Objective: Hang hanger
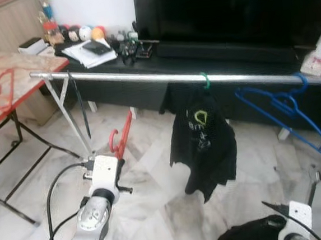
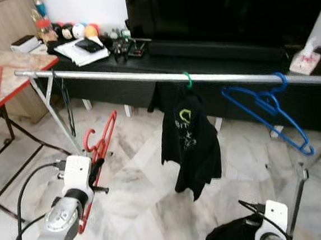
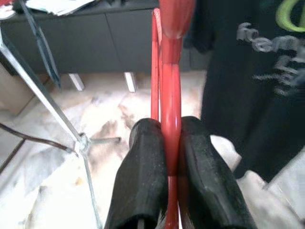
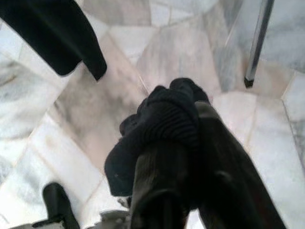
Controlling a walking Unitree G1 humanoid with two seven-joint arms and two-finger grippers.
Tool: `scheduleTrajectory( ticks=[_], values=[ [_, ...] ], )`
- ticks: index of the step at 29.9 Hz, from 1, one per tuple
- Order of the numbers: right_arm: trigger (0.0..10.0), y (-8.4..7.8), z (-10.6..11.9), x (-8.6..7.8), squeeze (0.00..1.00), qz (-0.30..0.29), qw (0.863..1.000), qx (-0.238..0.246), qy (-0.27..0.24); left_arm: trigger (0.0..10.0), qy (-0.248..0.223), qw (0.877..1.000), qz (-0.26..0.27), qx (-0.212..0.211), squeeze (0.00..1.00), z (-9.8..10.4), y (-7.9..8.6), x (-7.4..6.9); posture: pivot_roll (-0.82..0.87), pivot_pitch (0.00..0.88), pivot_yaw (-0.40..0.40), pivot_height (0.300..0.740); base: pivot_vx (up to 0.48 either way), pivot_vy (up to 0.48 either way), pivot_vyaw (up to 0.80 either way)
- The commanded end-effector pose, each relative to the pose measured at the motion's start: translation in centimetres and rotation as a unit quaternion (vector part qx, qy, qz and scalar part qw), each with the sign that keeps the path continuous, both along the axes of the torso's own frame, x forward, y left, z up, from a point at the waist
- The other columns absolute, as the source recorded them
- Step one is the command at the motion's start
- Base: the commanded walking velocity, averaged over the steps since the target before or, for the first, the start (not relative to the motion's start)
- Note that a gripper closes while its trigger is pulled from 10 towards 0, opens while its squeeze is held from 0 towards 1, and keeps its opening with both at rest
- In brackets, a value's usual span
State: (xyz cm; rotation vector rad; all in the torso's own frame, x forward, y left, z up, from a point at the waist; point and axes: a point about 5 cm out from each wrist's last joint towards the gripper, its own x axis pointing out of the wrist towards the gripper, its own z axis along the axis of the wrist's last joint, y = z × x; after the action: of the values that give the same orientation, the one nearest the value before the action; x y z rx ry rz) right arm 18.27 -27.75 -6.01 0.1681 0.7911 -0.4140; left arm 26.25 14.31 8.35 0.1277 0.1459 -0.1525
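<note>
While the silver rail crosses the middle of the frame, we clamp the red hanger in our left gripper at lower left, fingers closed tight on its stem, below the rail. Our right gripper at lower right is pinched on a bundle of black cloth. A black shirt and a blue hanger hang on the rail.

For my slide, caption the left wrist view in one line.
Left gripper clamps the red hanger between its fingers, beside a hanging black T-shirt over marble floor.
</note>
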Motion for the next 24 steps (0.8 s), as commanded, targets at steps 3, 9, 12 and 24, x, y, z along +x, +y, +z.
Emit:
scheduleTrajectory(
  ticks=[3, 9, 12, 24],
  values=[
    [10.0, -0.4, 0.5, 0.5, 0.00, -0.005, 1.000, -0.007, -0.014, 10.0, -0.012, 1.000, 0.003, 0.002, 0.00, 0.7, 0.1, 0.1, 0.03, 0.000, -0.024, 0.740, -0.339, 0.000, 0.00],
    [10.0, -0.3, 0.7, 1.0, 0.00, -0.001, 1.000, -0.008, -0.021, 10.0, -0.015, 1.000, 0.011, 0.001, 0.00, 0.8, 0.4, 0.2, 0.03, 0.000, -0.034, 0.740, -0.351, 0.000, 0.00],
    [10.0, -0.3, 1.1, 1.6, 0.00, 0.001, 0.999, -0.011, -0.031, 10.0, -0.015, 1.000, 0.014, 0.002, 0.00, 0.9, 0.5, 0.2, 0.03, 0.000, -0.032, 0.740, -0.355, 0.000, 0.00],
    [10.0, -0.5, 3.3, 4.6, 0.00, 0.024, 0.995, -0.030, -0.095, 10.0, -0.004, 1.000, 0.017, 0.007, 0.00, 0.7, 0.3, 0.4, 0.01, 0.000, -0.023, 0.740, -0.137, 0.000, 0.00]
  ],
)
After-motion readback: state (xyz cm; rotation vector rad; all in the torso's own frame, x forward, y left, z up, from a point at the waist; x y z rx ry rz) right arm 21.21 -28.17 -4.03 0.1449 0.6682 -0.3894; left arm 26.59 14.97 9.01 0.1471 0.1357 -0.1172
